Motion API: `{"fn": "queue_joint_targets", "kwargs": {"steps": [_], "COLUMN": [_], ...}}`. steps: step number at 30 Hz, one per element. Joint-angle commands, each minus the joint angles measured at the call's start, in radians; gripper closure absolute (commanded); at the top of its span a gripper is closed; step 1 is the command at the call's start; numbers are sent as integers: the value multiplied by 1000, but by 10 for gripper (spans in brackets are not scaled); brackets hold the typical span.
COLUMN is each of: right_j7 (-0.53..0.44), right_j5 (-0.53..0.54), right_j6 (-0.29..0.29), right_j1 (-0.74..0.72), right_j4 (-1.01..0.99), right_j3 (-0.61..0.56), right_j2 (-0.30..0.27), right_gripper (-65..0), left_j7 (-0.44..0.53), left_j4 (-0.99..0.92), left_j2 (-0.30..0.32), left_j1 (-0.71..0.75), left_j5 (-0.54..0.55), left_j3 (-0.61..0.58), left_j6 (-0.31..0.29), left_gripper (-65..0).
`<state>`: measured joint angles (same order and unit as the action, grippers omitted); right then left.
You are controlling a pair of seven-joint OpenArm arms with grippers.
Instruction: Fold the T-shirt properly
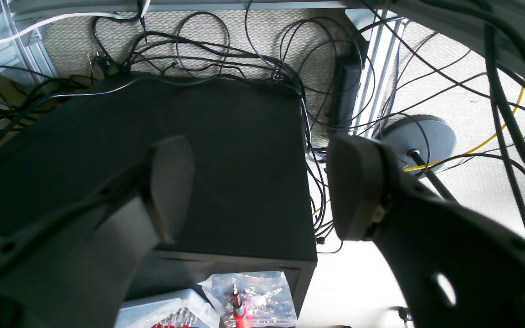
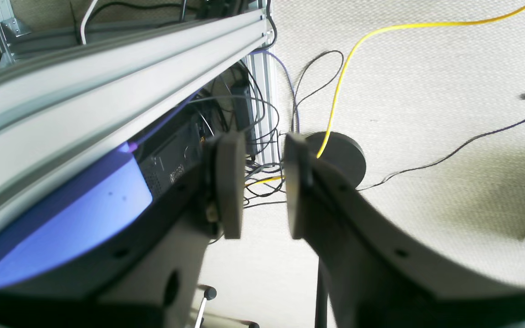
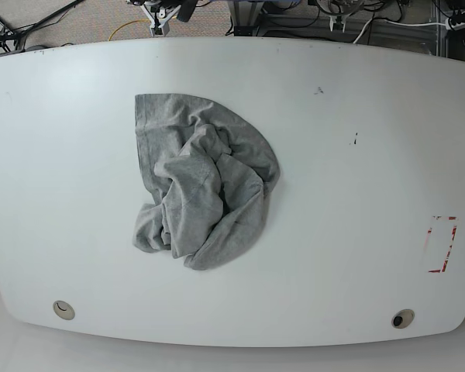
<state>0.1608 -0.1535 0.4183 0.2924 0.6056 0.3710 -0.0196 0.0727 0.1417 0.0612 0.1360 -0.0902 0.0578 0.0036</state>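
Note:
The T-shirt (image 3: 201, 182) lies crumpled in a grey heap on the white table (image 3: 356, 155), left of centre, with folds piled over each other and no lettering showing. Both grippers appear at the top edge of the base view. In the left wrist view my left gripper (image 1: 262, 182) stands part open with nothing between its fingers, off the table and above a black box (image 1: 226, 159). The right wrist view shows my right gripper (image 2: 265, 182) with its pads a narrow gap apart and empty, over carpet and cables beside the table's edge.
A red-marked rectangle (image 3: 442, 244) sits near the table's right edge. Two round holes (image 3: 62, 310) (image 3: 403, 318) lie along the front edge. An aluminium rail (image 2: 107, 77), tangled cables (image 1: 226, 54) and a yellow cord (image 2: 335, 100) are on the floor beyond.

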Motion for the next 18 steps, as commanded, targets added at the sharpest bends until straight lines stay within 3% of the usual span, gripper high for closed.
{"fn": "queue_joint_targets", "kwargs": {"steps": [1, 18], "right_j7": [2, 4], "right_j5": [4, 8], "right_j6": [2, 9], "right_j1": [5, 8], "right_j4": [9, 11], "right_j3": [-1, -2], "right_j2": [-4, -6], "right_gripper": [-144, -139], "left_j7": [7, 10], "left_j4": [8, 4], "left_j2": [2, 6], "left_j1": [6, 6], "left_j5": [-9, 2], "left_j3": [7, 4], "left_j6": [15, 3], "left_gripper": [-426, -424]}}
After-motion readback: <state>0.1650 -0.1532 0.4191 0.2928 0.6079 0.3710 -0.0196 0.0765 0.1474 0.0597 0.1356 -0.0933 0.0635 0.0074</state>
